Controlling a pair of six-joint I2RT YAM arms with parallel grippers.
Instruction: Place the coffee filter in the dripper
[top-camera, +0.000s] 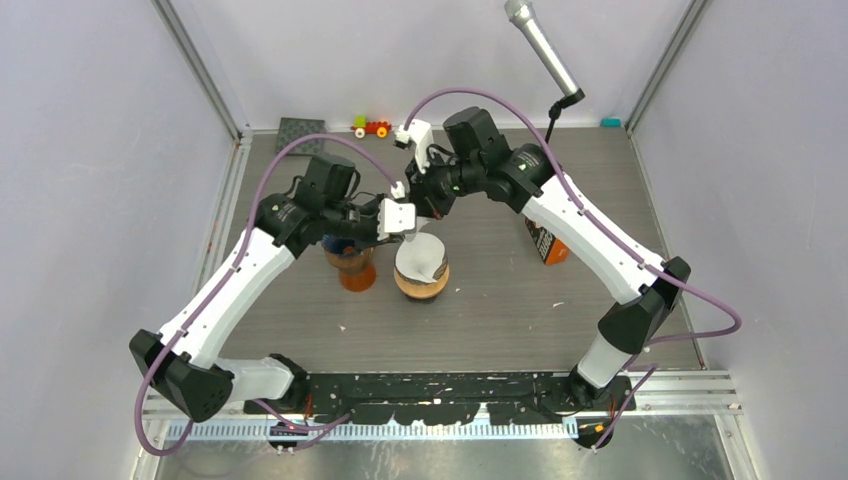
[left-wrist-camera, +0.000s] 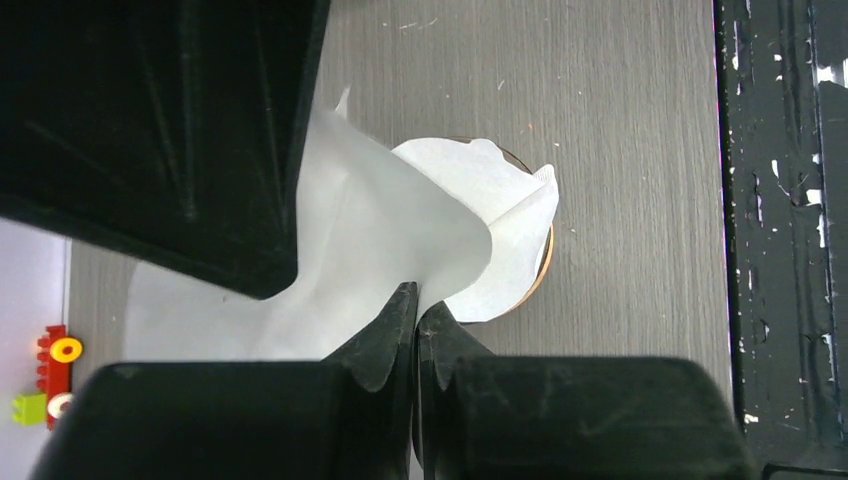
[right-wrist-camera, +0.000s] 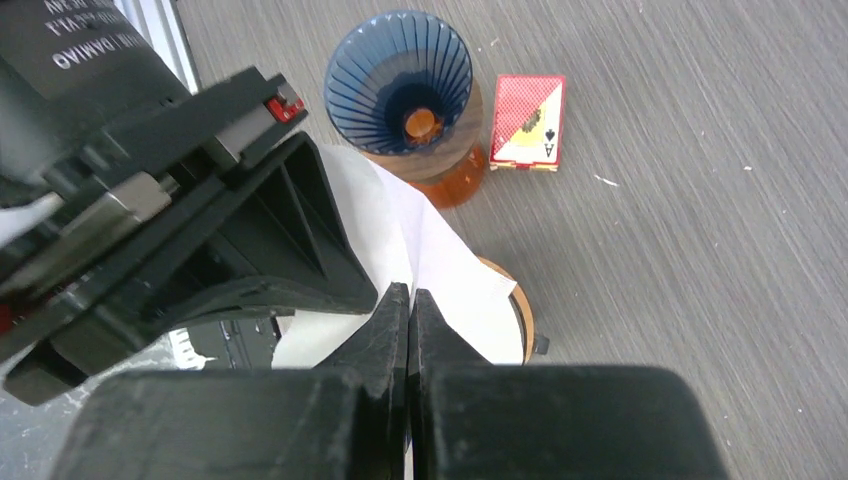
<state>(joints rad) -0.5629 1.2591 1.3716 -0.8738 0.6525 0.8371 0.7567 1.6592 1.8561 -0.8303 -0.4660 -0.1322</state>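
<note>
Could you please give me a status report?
Both shut on coffee filter: left gripper, right gripper. Filter above wooden holder, not in dripper. Dripper empty; nothing seen blocking it.

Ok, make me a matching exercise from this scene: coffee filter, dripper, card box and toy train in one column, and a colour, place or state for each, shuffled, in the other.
Column one:
1 coffee filter
2 dripper
3 card box
4 toy train

Column two:
A red, with an ace of spades on its face
B white, up over the round wooden stand
C small, at the far edge of the table, by the back wall
D blue, ribbed, no paper in it

Pairs: 1-B, 2-D, 3-A, 4-C
</note>
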